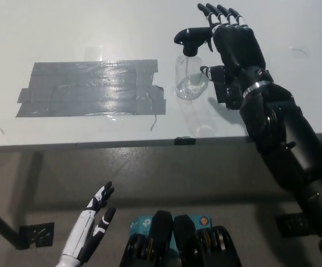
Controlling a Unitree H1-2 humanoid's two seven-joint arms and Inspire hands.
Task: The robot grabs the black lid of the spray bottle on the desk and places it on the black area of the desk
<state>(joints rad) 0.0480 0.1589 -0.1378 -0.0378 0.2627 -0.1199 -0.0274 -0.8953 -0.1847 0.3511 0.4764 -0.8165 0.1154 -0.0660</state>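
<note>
The desk [94, 33] had a pale, glossy white top that ran across the upper part of the head view, its near edge crossing the picture from side to side. A broad patch of grey tape strips [91, 88] lay toward the left of the desk, between the middle and the near edge, with loose ends curling at its right side. Beyond the near edge was a dull brownish floor [166, 178], and a small dark clip [184, 141] sat on the edge itself.

The spray bottle [189, 80], clear and upright, stood right of the tape and well back from the near edge, with the black lid [193, 40] and its trigger on top. Just right of the bottle lay the black area [227, 86], mostly covered by the arm.

The right hand [233, 47] was raised over the desk immediately right of the lid, its fingers [219, 12] extended and spread, the thumb apart near the bottle's side. It held nothing; whether it touched the lid's trigger could not be told.

The left hand [94, 219] hung below the near edge at the lower left, fingers straight and slightly apart, empty.
</note>
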